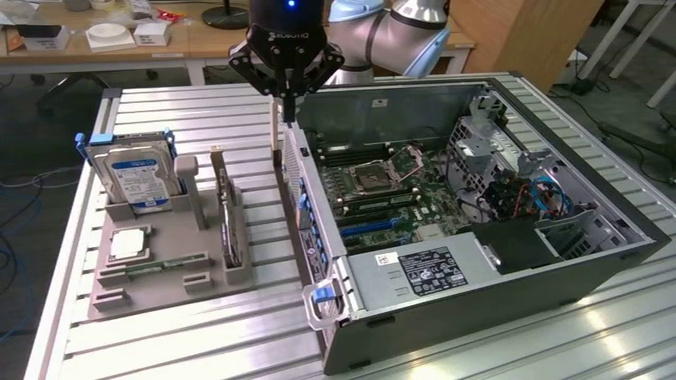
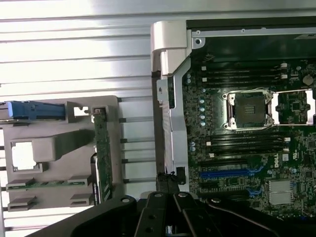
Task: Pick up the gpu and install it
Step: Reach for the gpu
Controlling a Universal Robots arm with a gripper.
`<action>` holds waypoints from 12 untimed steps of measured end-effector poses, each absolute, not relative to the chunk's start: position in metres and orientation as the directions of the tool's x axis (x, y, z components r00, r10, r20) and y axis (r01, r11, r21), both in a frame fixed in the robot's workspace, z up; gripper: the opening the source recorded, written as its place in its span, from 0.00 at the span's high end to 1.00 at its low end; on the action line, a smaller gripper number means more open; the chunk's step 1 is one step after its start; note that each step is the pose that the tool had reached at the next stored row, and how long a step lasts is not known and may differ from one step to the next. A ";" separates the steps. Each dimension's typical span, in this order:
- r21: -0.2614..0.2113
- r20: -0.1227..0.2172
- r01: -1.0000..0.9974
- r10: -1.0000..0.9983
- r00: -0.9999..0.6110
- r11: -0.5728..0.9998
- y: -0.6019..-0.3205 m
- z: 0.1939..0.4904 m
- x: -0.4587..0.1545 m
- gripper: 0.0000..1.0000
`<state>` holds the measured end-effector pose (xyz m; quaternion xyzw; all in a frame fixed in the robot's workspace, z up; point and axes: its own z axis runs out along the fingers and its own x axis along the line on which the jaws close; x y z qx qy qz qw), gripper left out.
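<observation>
The gpu (image 1: 224, 215) stands on its long edge in a slot of the grey holder tray (image 1: 158, 289), on the exterior view's left of the open computer case (image 1: 591, 261). In the wrist view the gpu (image 2: 102, 154) shows edge-on as a thin green strip. My gripper (image 1: 285, 109) hangs above the top edge of the case's side wall nearest the tray, behind and above the card and apart from it. Its fingers are shut together with nothing between them. The gripper (image 2: 168, 190) sits over the case's edge in the wrist view.
A blue-labelled hard drive (image 1: 134, 178) stands upright in the tray, with a processor (image 1: 129, 244) and a memory stick (image 1: 164, 265) lying in front of it. Inside the case lie the motherboard (image 2: 247, 148), its bare CPU socket (image 2: 249, 108) and blue expansion slots (image 2: 227, 174).
</observation>
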<state>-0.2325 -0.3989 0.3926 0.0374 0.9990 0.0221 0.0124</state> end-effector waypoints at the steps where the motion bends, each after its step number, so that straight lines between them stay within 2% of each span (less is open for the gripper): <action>1: 0.045 -0.023 0.074 0.075 -0.997 0.996 -0.399 0.393 -0.235 0.90; 12: 0.045 -0.023 0.074 0.075 -0.997 0.996 -0.399 0.392 -0.260 0.90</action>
